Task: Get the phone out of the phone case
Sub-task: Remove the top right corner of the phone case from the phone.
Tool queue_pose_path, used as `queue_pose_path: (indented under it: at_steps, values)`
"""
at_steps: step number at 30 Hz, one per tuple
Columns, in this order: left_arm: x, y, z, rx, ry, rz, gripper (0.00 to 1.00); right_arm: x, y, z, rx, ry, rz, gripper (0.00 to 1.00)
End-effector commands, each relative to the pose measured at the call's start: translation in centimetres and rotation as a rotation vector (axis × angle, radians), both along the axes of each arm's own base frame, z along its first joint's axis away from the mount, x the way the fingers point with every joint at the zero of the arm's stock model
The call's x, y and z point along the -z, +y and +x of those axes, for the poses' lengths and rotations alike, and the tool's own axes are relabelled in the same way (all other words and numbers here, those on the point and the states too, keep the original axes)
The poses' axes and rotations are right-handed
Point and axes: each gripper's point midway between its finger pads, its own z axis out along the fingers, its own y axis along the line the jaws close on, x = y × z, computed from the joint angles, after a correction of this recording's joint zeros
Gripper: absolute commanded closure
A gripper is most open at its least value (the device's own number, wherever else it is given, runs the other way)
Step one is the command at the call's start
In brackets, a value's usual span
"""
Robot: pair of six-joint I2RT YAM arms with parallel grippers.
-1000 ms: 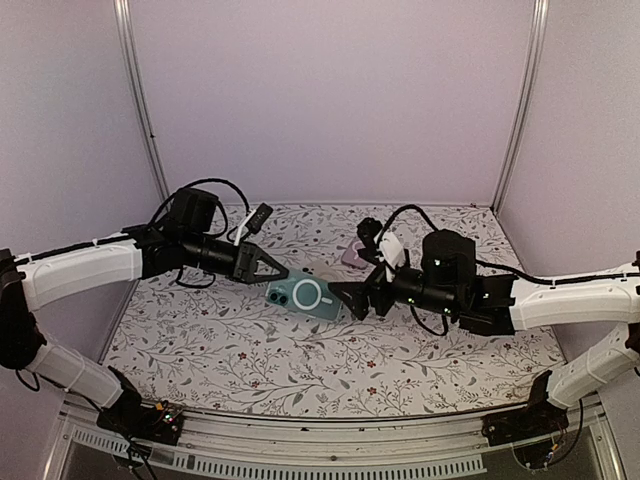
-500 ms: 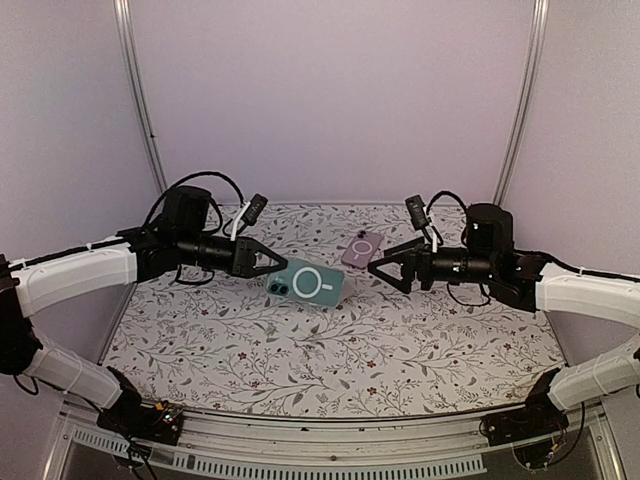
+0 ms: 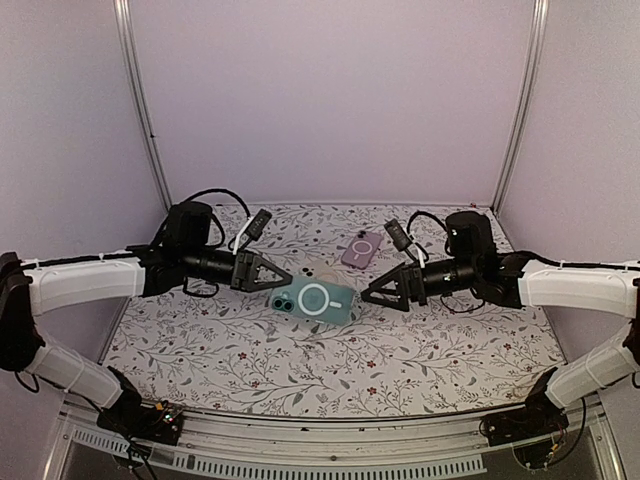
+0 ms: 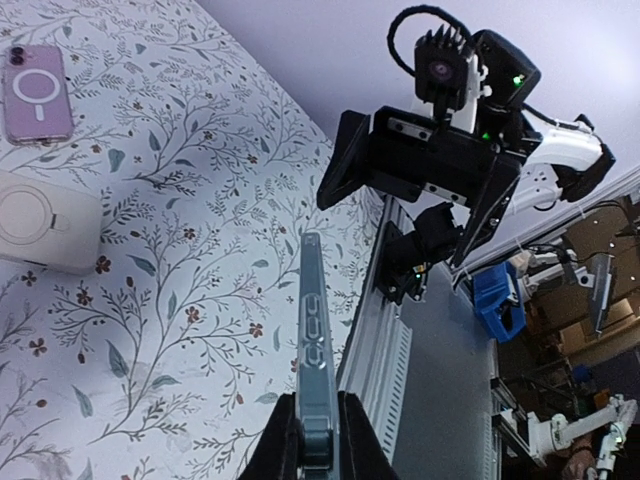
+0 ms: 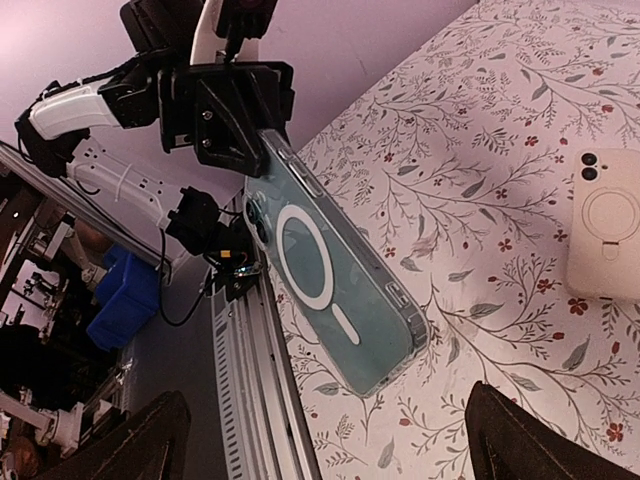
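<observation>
Holding the teal phone [image 3: 318, 300] in its clear case [image 5: 398, 340] up over the table [image 3: 200, 350] middle, pinched at its 9 o'clock end by the left gripper [image 3: 280, 276]. With the right gripper [image 3: 376, 292] spread wide at 3 o'clock. Next, likely: grab case edge, peel

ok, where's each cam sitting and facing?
Top: above and behind the bases, looking down at the table; both arms show, left gripper clamping the phone, right gripper open.
Left wrist: along its own fingers, phone edge-on, toward the right gripper.
Right wrist: between its own fingers, toward the phone's back and the left gripper.
Shared: the phone; wrist views face each other.
</observation>
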Motion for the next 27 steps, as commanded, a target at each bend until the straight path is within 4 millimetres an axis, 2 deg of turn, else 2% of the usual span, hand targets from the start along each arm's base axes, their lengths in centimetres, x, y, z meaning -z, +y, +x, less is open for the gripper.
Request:
queue_pose_path:
  at_steps: [1, 5, 10, 15, 20, 27]
  values:
    - [-3.3, -1.2, -1.9, 0.128, -0.058, -0.155, 1.00, -1.5, 0.2, -1.9, -0.105, 0.085, 0.041, 0.01]
    - [-2.8, -1.2, -2.5, 0.138, -0.042, -0.173, 1.00, -0.6, 0.1, -1.9, -0.082, 0.147, 0.010, 0.01]
    - [-2.1, -1.7, -3.0, 0.156, -0.016, -0.194, 1.00, 0.1, 0.0, -2.0, -0.074, 0.185, 0.002, 0.07]
    - [-1.1, -2.7, -3.8, 0.184, 0.008, -0.191, 1.00, -0.3, 0.3, -2.2, -0.093, 0.195, 0.021, 0.23]
    - [-0.5, -3.2, -3.4, 0.159, 0.028, -0.177, 1.00, 0.4, 0.8, -2.5, -0.105, 0.210, 0.004, 0.40]
    - [0.2, -3.1, -3.2, 0.140, 0.047, -0.165, 1.00, 0.9, 1.1, -2.6, -0.108, 0.208, -0.017, 0.51]
